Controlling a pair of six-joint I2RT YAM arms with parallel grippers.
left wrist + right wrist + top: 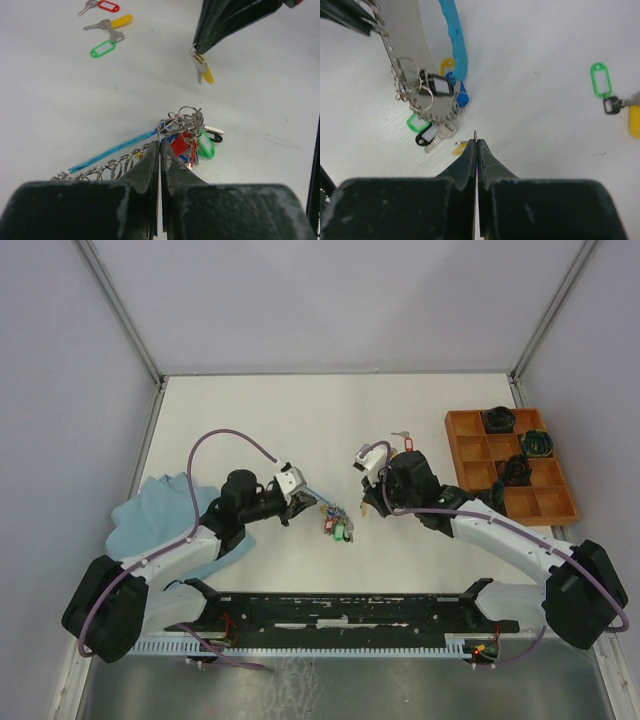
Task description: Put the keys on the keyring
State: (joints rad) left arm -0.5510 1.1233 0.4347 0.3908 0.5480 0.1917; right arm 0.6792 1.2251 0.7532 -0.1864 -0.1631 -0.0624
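Grey wire with a blue sleeve, the keyring was held up above mid-counter, one end clamped in the closed left pincer. A bunch of tagged keys already hung on it at that end, so the job looked partly done. Just beyond the keyring, the right pincer was closed on a yellow-tagged key, not yet threaded. Farther past the keyring, three loose keys, red, yellow and green, lay on the counter, still to be added.

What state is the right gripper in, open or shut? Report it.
Shut. The right gripper shows no gap between its fingers, and a yellow-tagged key hangs from its tip.
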